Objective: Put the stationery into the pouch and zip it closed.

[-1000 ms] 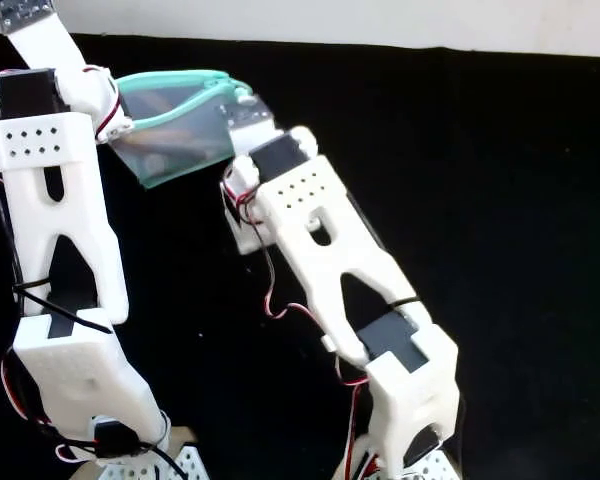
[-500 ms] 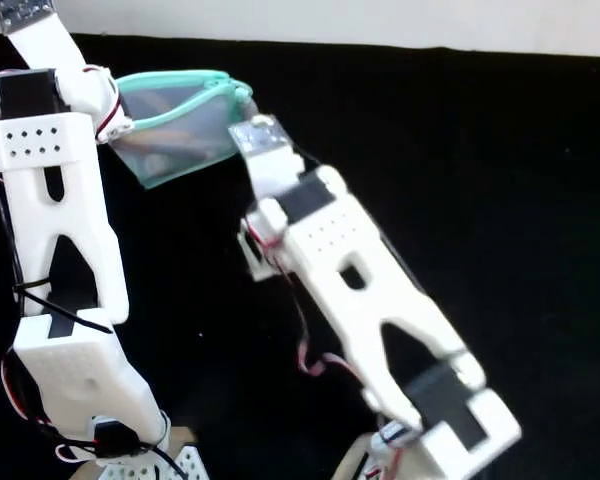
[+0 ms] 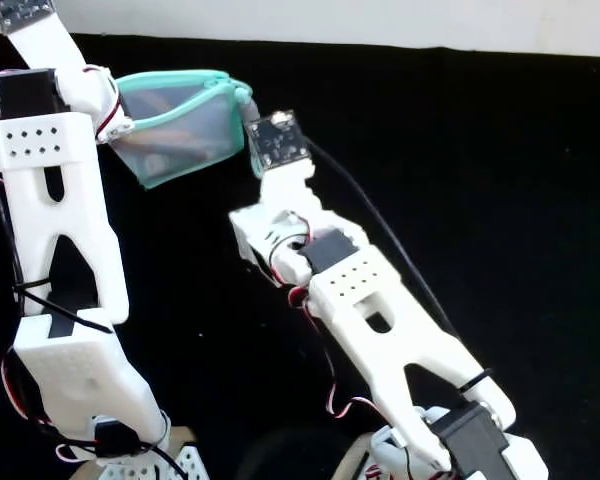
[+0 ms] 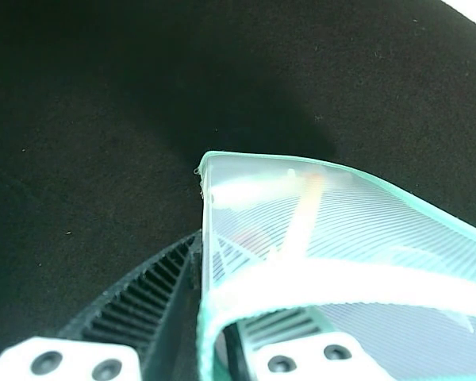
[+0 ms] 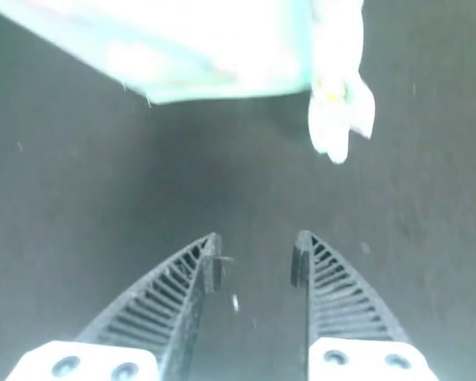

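Two arms stand over the black table (image 3: 520,150) in the high view. The left arm (image 3: 55,200) runs up the left edge of the frame, and the left gripper (image 3: 118,112) has the pouch (image 3: 180,135) by one end in the upper left. The pouch's teal rim looks bowed apart, so I judge the zip not yet closed. The right arm (image 3: 380,310) reaches from lower centre, with its wrist just beside the pouch's other end.

Seen from the left wrist, the left gripper (image 4: 214,321) has its fingers clamped on the pouch's (image 4: 341,238) edge. Through the ribbed clear wall shows stationery (image 4: 305,214), a pale orange stick; what else lies inside I cannot tell.

Seen from the right wrist, the right gripper (image 5: 256,262) has its fingers apart around nothing. The pouch (image 5: 182,48) and its dangling zip pull (image 5: 339,115) hang beyond the tips, not between them.

Risks, as I judge them:
- The fingers could close short of the small pull and catch only air or the pouch corner.
- A hard tug on the zip could drag the thin edge out of the left grip.
- With the mouth open, tilting could spill the stationery.

No print on the pouch can be read
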Controlling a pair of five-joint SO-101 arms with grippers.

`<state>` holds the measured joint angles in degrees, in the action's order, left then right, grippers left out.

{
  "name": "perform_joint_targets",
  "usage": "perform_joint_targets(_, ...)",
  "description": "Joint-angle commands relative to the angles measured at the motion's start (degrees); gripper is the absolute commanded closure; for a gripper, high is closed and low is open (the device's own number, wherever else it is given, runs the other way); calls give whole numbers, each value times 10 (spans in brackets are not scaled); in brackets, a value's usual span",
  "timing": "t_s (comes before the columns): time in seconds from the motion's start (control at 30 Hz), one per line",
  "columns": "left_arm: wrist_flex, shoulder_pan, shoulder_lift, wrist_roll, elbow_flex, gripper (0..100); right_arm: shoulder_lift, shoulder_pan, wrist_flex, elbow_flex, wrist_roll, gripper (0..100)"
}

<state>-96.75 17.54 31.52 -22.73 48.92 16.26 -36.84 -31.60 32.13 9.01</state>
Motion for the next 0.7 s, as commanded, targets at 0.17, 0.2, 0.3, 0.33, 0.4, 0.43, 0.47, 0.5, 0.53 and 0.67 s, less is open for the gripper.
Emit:
perform_joint_targets(0.17, 4, 19, 34, 3, -3, 993, -8, 22, 205, 56, 1, 843)
perform_joint_targets(0.2, 4, 19, 34, 3, -3, 993, -25, 27, 231, 56, 1, 843)
perform_joint_targets(0.3, 4, 21, 34, 3, -3, 993, -71, 36, 302, 55, 2, 844)
perform_joint_targets(0.33, 4, 21, 34, 3, -3, 993, -84, 36, 320, 55, 2, 844)
perform_joint_targets(0.4, 4, 21, 34, 3, -3, 993, -107, 38, 356, 55, 2, 844)
perform_joint_targets(0.43, 4, 21, 34, 3, -3, 993, -116, 39, 370, 55, 2, 844)
perform_joint_targets(0.47, 4, 21, 34, 3, -3, 993, -124, 41, 382, 55, 2, 844)
perform_joint_targets(0.5, 4, 21, 34, 3, -3, 993, -131, 44, 392, 55, 2, 844)
perform_joint_targets(0.53, 4, 21, 34, 3, -3, 993, -140, 48, 402, 54, 2, 844)
perform_joint_targets(0.67, 4, 21, 34, 3, -3, 993, -173, 66, 468, 54, 2, 845)
